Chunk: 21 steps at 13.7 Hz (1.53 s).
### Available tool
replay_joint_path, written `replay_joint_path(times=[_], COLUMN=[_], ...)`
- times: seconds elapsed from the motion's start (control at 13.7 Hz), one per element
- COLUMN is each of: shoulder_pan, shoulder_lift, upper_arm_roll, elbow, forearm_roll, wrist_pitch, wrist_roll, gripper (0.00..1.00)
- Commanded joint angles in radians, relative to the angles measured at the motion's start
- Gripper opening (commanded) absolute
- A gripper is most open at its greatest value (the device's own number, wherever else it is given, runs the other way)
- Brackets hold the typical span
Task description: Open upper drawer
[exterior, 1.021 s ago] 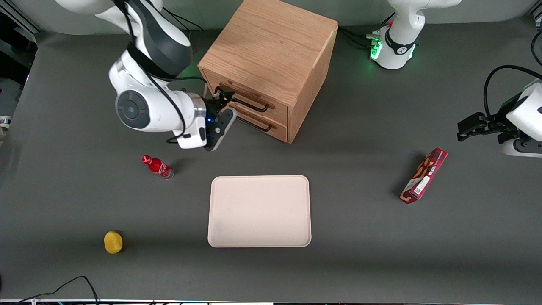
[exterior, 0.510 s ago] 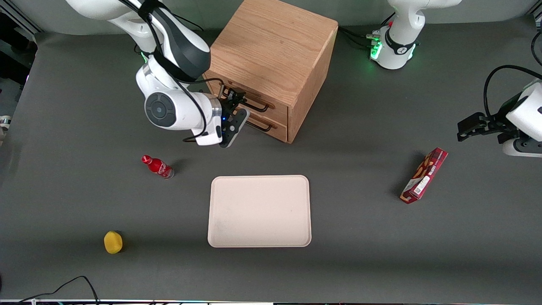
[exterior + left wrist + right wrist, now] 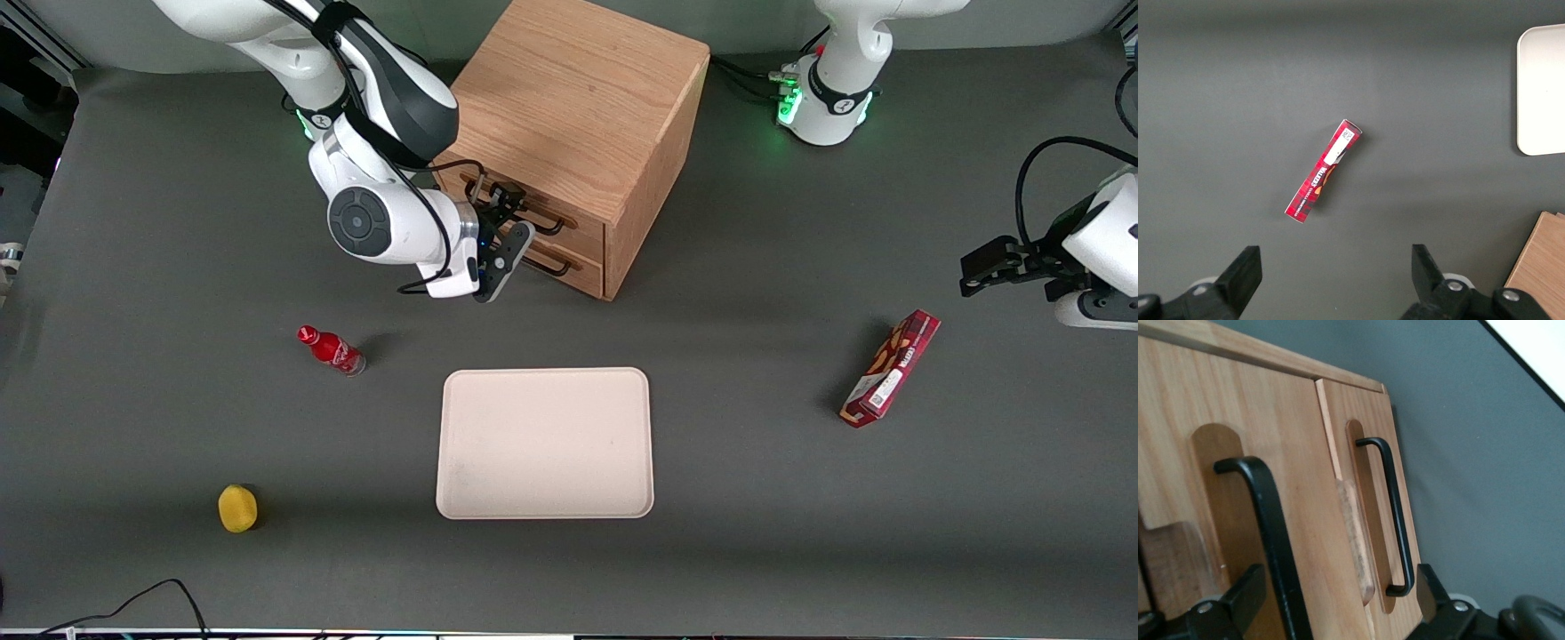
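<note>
The upper drawer (image 3: pixel 524 206) sits shut at the top of the cabinet's (image 3: pixel 569 98) front, above the lower drawer (image 3: pixel 556 258). Its black handle (image 3: pixel 1271 540) runs between the spread fingers of the gripper (image 3: pixel 505 210), which stands open right in front of the cabinet, placed so closing would catch the bar for a pull. Nearer the camera than the cabinet lie a tray (image 3: pixel 544 443) and a red bottle (image 3: pixel 332 350).

Loose things around the tray (image 3: pixel 544 443)

Red bottle (image 3: pixel 331 350), yellow fruit (image 3: pixel 237 508) toward working arm's end; red box (image 3: pixel 891 368) toward parked arm's.
</note>
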Motion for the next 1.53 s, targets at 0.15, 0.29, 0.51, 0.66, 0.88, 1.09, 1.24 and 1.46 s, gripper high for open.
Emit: replay_joint_path(times=[0.15, 0.29, 0.51, 0.66, 0.88, 1.09, 1.24, 1.46], shoulder_pan=[-0.006, -0.011, -0.017, -0.018, -0.018, -0.018, -0.020, -0.020], shoulder_lift=[0.005, 0.032, 0.060, 0.089, 0.115, 0.143, 0.152, 0.158], upper_arm_roll=[0.000, -0.006, -0.015, -0.020, -0.060, -0.083, -0.094, -0.120], elbow=[-0.018, 0.006, 0.049, 0.086, 0.164, 0.233, 0.264, 0.296], forearm_roll=[-0.071, -0.114, -0.137, -0.184, -0.187, -0.242, -0.282, -0.308], wrist_pitch=[0.059, 0.059, 0.058, 0.056, 0.035, 0.006, -0.005, -0.010], wrist_roll=[0.000, -0.002, -0.006, -0.005, -0.006, -0.008, -0.008, -0.038], gripper=[1.00, 1.00, 1.00, 1.00, 1.00, 1.00, 1.00, 1.00])
